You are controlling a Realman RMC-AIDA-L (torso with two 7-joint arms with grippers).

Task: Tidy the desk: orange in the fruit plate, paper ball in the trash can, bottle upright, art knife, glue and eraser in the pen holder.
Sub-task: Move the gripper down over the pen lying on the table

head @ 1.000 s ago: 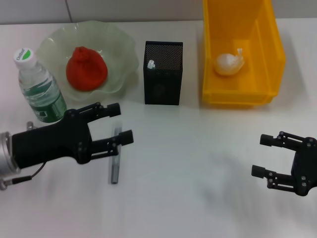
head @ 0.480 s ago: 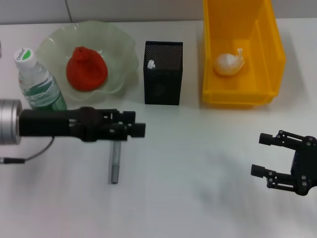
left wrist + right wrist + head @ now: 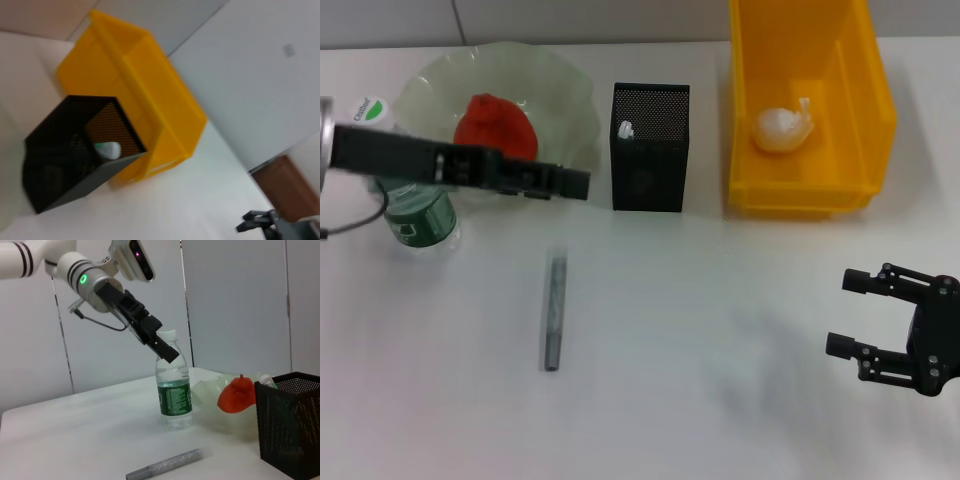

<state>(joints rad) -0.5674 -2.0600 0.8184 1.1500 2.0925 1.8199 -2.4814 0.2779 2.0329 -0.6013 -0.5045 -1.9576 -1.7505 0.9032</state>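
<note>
Art knife (image 3: 553, 312) lies untouched on desk; left gripper (image 3: 570, 183) raised, wide, empty; right gripper (image 3: 847, 315) wide.

The white worktop (image 3: 720, 300) carries a bottle (image 3: 415, 210), green plate (image 3: 570, 110), black mesh holder (image 3: 650, 175), yellow bin (image 3: 800, 190) and a grey art knife (image 3: 554, 312).

Under the raised left gripper (image 3: 575, 183) sit the red-orange fruit (image 3: 490, 125) in the pale green wavy glass plate (image 3: 570, 95) and the upright clear water bottle (image 3: 415, 205). The slim grey art knife (image 3: 553, 311) lies flat nearer, below the fingertips. The black mesh pen holder (image 3: 649, 146) stands just beyond them; the white paper ball (image 3: 781, 128) rests in the yellow bin (image 3: 865, 100).
</note>
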